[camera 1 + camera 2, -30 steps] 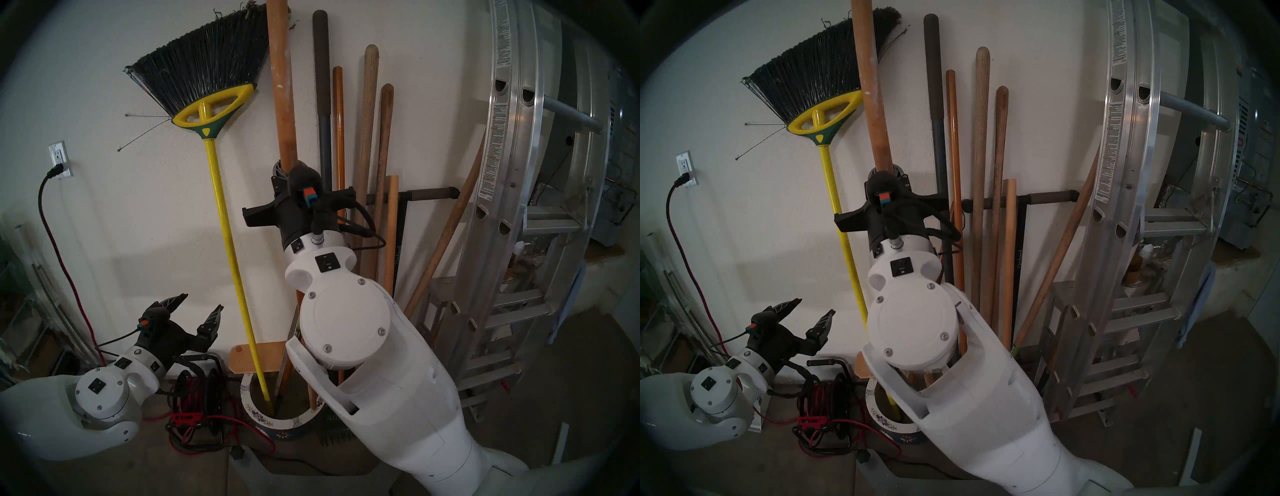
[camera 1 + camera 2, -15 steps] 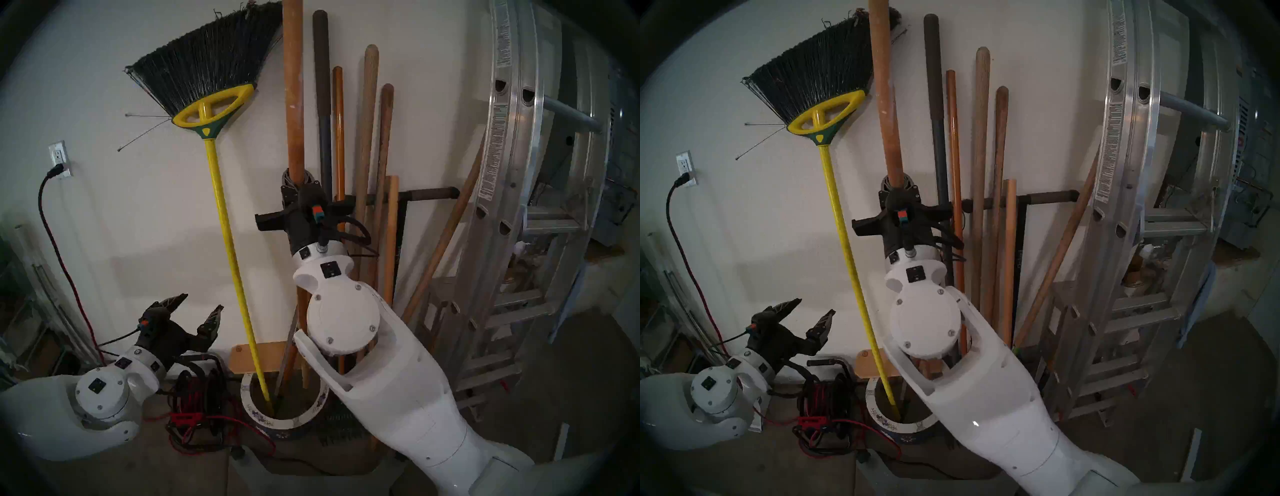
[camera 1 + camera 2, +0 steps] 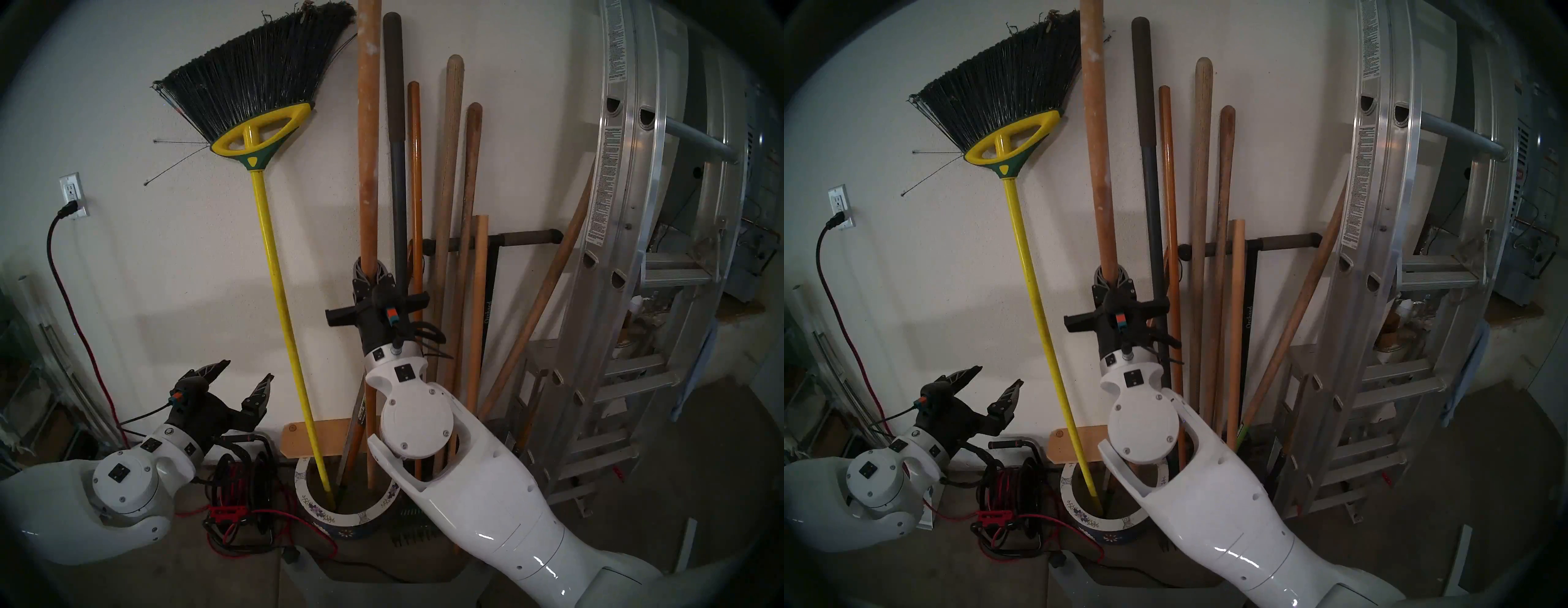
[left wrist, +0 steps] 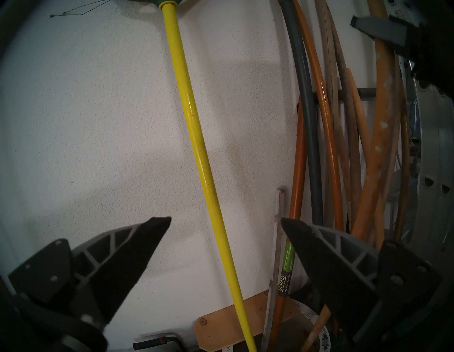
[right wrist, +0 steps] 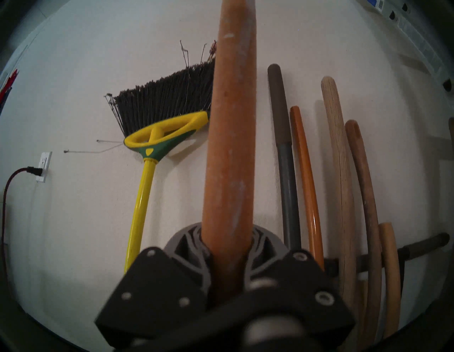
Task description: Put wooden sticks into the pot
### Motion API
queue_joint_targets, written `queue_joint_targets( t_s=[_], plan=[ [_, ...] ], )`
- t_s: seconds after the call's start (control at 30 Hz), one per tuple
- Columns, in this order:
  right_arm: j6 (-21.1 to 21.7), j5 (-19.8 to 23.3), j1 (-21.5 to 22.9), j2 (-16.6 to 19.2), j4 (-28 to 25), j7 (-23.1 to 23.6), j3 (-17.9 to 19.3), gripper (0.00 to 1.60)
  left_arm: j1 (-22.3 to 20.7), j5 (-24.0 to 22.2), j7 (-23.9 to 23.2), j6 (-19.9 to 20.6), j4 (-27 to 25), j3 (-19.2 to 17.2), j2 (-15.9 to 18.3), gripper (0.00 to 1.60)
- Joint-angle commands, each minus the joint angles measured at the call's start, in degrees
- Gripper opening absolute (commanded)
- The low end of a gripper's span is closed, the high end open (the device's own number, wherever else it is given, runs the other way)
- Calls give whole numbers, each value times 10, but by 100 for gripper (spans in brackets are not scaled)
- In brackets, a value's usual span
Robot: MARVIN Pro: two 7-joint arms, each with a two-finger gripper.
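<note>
My right gripper [image 3: 369, 271] [image 3: 1113, 276] [image 5: 228, 250] is shut on the white-speckled wooden stick [image 3: 367, 148] [image 3: 1098, 148] [image 5: 228, 147]. It holds the stick nearly upright against the wall. The stick's lower end reaches into the mouth of the pot [image 3: 339, 519] [image 3: 1072, 505], which stands on the floor below, white-rimmed with a dark blue body. The shorter plain flat-ended stick [image 3: 479, 297] [image 3: 1236, 318] leans on the wall to the right of the pot. My left gripper [image 3: 242, 378] [image 3: 992, 382] [image 4: 226, 221] is open and empty, low at the left.
A yellow broom [image 3: 280, 276] stands in the pot. A dark grey pole [image 3: 396, 170], several other wooden handles and a black T-handle [image 3: 526, 237] lean right of my right arm. An aluminium ladder [image 3: 636, 212] is far right. A cord reel [image 3: 237, 488] sits left of the pot.
My right gripper has moved down and to the right with the speckled stick. The stick has swung more upright and its lower end has sunk into the pot. The left arm has not moved.
</note>
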Motion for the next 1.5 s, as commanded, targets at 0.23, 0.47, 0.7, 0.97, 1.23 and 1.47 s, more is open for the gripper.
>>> queue_joint_targets(
  t_s=[0.23, 0.47, 0.7, 0.97, 1.23, 1.47],
  plan=[
    [-128, 20, 12, -12, 148, 18, -13, 0, 1, -1, -1, -1, -3, 0, 0, 160],
    [-132, 25, 23, -15, 176, 33, -17, 0, 1, -1, -1, -1, -3, 0, 0, 160],
    [-118, 48, 44, -25, 239, 75, -25, 0, 1, 0, -1, 0, -3, 0, 0, 160],
    [-129, 67, 95, -57, 344, 121, -23, 0, 0, 0, -1, 0, -3, 0, -1, 160],
    [-130, 69, 129, -77, 417, 162, -6, 0, 0, 0, -1, 0, -3, 0, -1, 160],
    [-135, 81, 195, -97, 513, 208, 1, 0, 0, 1, -1, 1, -3, 0, -1, 160]
  ],
)
